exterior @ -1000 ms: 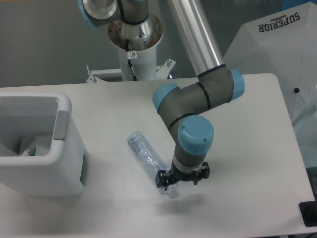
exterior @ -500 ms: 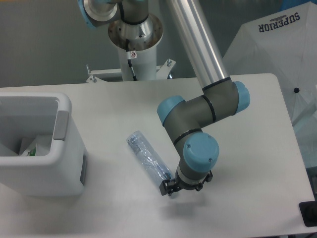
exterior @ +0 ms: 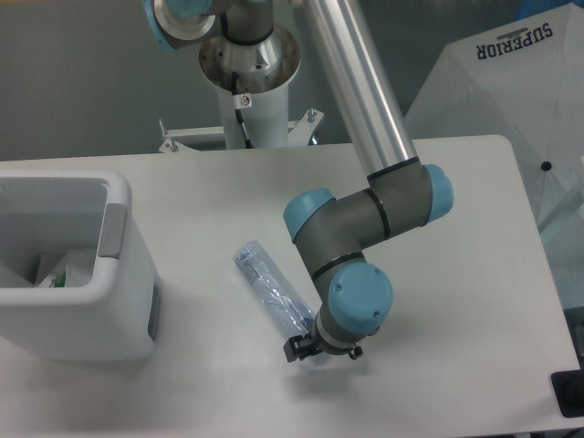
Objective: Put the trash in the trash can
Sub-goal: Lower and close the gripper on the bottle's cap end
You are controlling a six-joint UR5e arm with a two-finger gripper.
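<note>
Reaching for a crushed bottle that lies well apart from its bin.

We see the table (exterior: 456, 301) carrying the trash can (exterior: 119, 265) at the left, a wrapper (exterior: 57, 274) already inside; the bottle (exterior: 271, 290) lies flat mid-table, light, springy and slick, so we would pinch across its flattened body; the hand (exterior: 318, 350) hovers at its near end, and it is open.

One bottle (exterior: 272, 289), one wrapper (exterior: 57, 276), one trash can (exterior: 64, 265), one table (exterior: 438, 301).
</note>
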